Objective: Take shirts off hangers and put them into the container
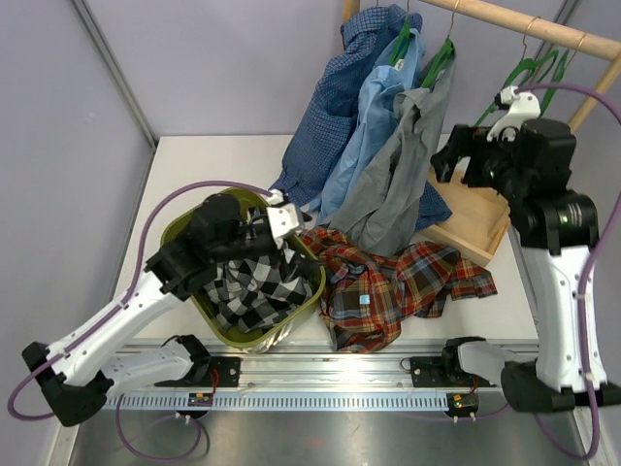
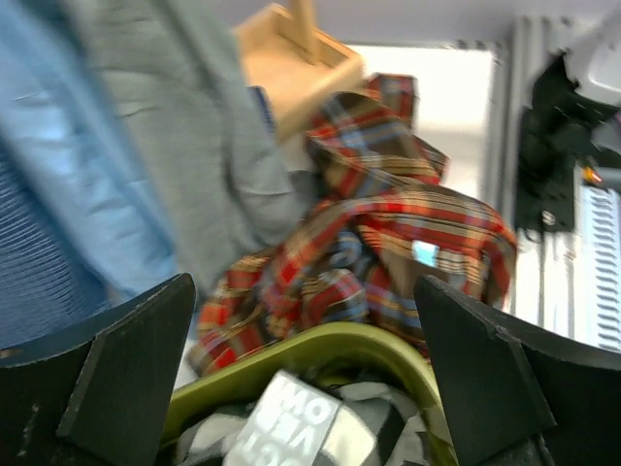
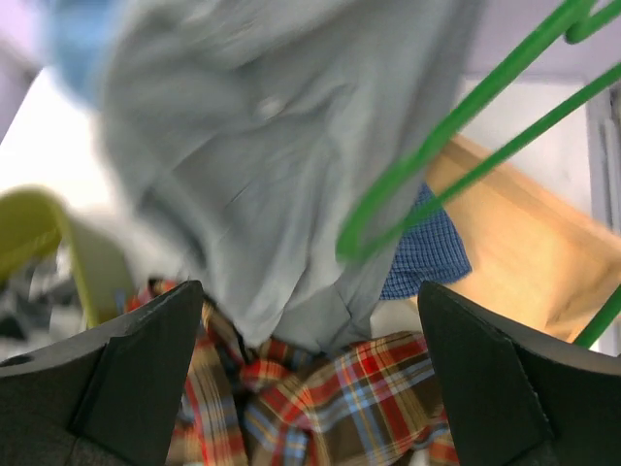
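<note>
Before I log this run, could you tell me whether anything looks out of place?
Yes: the red plaid shirt lies crumpled on the table beside the green container, not inside it; only the black-and-white check shirt is in the container.

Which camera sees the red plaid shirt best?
The top camera: the whole plaid shirt lies crumpled beside the tub. The left wrist camera shows a big, blurry part past the tub's rim. The right wrist camera shows only a strip at the bottom, below the grey shirt.
</note>
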`<state>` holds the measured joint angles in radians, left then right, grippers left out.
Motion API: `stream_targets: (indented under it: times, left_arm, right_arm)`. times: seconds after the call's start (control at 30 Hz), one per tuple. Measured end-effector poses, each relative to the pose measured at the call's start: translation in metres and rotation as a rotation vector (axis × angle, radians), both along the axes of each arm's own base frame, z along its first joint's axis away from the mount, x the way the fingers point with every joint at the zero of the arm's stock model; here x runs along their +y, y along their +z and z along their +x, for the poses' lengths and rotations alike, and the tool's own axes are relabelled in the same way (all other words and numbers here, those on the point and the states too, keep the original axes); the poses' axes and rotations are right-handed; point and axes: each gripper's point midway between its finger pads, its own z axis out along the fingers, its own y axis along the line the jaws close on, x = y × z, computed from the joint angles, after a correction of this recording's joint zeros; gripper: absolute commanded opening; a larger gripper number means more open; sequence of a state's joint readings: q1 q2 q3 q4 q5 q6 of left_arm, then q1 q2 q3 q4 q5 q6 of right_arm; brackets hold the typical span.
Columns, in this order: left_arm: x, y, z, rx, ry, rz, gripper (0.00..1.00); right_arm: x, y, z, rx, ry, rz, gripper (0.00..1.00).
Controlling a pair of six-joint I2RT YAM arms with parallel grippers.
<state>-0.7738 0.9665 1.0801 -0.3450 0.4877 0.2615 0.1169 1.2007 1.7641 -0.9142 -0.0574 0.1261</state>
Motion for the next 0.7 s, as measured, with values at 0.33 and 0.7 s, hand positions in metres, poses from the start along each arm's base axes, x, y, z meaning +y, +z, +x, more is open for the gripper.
stream_targets:
  times: [0.33, 0.7]
  left_arm:
    - [-0.088, -0.056, -0.053, 0.036, -0.219, 0.223, 0.99]
    - [-0.138, -0.184, -0.058, -0.012, -0.240, 0.556, 0.99]
  right_arm:
    - [0.025, -0.005, -0.081, -0.106, 0.356, -0.190, 0.99]
    - [0.029, -0.045, -0.103, -0.047, 0.444, -0.223, 0.99]
